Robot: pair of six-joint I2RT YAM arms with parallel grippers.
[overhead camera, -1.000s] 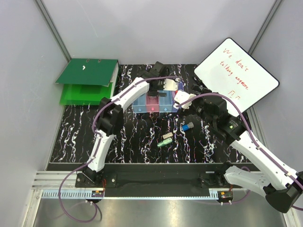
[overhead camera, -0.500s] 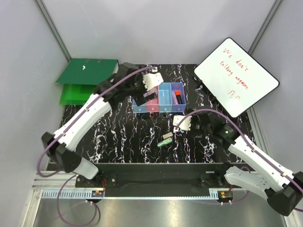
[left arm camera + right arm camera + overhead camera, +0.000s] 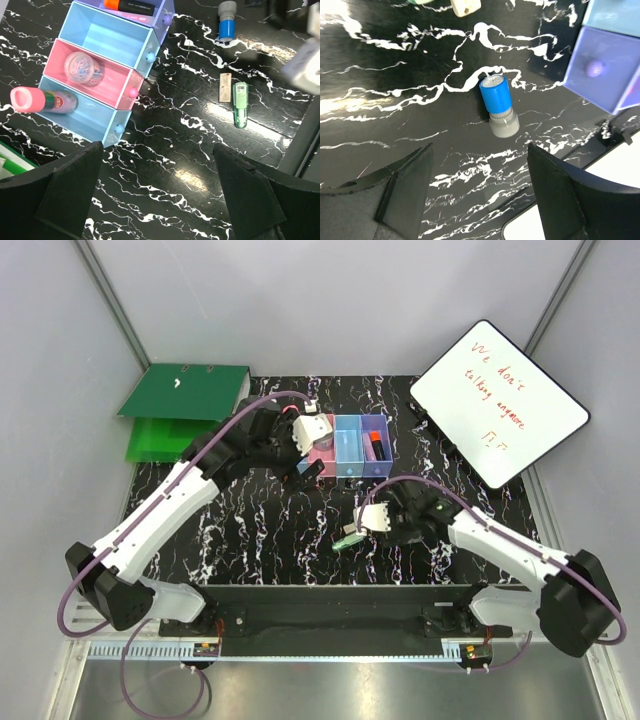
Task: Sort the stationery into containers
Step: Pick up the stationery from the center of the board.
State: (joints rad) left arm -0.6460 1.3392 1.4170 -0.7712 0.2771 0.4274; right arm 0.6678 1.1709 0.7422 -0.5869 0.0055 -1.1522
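The four joined bins (image 3: 348,446) stand at mid-back and also show in the left wrist view (image 3: 107,37). The near blue bin holds a pink-capped tube (image 3: 42,100). The pink bin holds a clear box of clips (image 3: 82,67), and the purple bin holds an orange marker (image 3: 130,6). A blue stamp (image 3: 497,102), a beige piece (image 3: 225,87) and a green piece (image 3: 240,104) lie on the table. My left gripper (image 3: 160,200) is open and empty, in front of the bins' left end (image 3: 305,465). My right gripper (image 3: 480,195) is open and empty, just short of the blue stamp (image 3: 392,518).
Green binders (image 3: 185,410) lie at the back left. A whiteboard (image 3: 498,400) leans at the back right, and its corner shows by my right fingers (image 3: 600,220). The table top (image 3: 250,530) is black marble-patterned. Grey walls stand on three sides.
My left gripper has drawn back from over the bins to their left front. My right gripper has moved nearer, down over the blue stamp.
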